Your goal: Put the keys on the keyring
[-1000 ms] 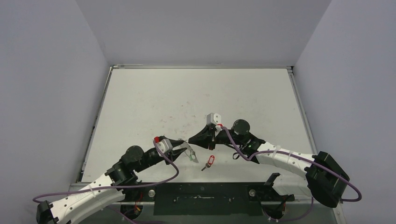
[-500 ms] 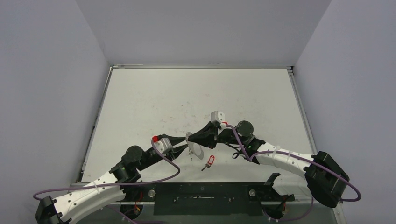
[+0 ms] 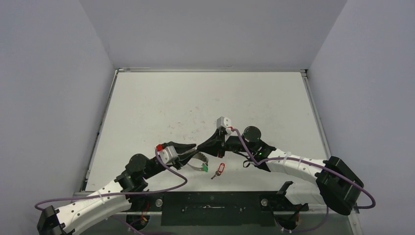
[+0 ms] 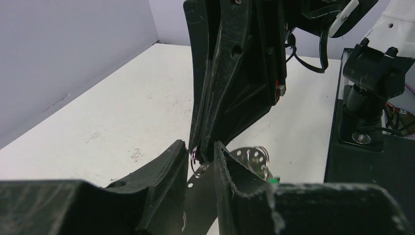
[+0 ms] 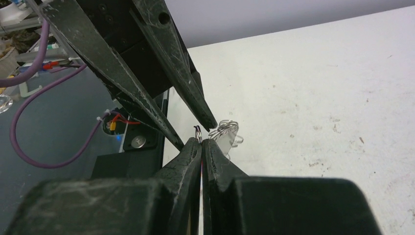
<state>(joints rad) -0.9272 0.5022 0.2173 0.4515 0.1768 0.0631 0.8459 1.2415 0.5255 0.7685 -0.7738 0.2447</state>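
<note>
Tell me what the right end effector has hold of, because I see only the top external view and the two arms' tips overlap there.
Observer: In the right wrist view, the right end effector is pinched shut, and a small wire loop pokes out between its tips.
Operator: And the left one?
Observer: The left wrist view shows the left end effector with its fingers apart. The right one's tip reaches down between them.
Operator: Anything else close by?
Observer: The right wrist view shows a cluster of pale wire rings just beyond one left fingertip. I cannot tell whether they touch it.
</note>
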